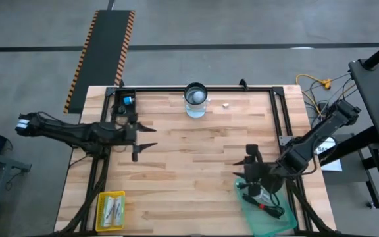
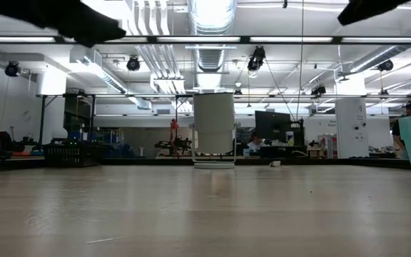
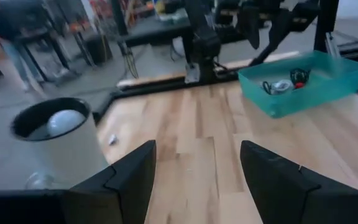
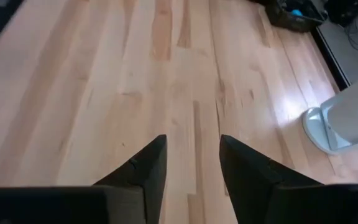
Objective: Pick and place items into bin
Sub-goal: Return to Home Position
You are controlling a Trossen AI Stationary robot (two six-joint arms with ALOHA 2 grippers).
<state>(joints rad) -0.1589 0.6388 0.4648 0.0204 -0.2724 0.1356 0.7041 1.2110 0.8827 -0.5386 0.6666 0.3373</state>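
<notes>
Only from above do we see the white packets (image 1: 113, 209) in a yellow tray (image 1: 99, 212), lower left. Lower right, the cables (image 1: 263, 205) lie in the green bin (image 1: 280, 222), bundled separately; the level view cuts the bin off. Above it the right claw (image 1: 247, 163) is spread and empty; mid-left, the left claw (image 1: 151, 137) too. The jar (image 1: 195, 100) stands top centre.

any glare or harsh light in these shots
Right wrist view: a bright glare patch on the table beside the jar; low view: ceiling lights blaze overhead and lay a pale sheen across the table; high view: even light, no glare.
</notes>
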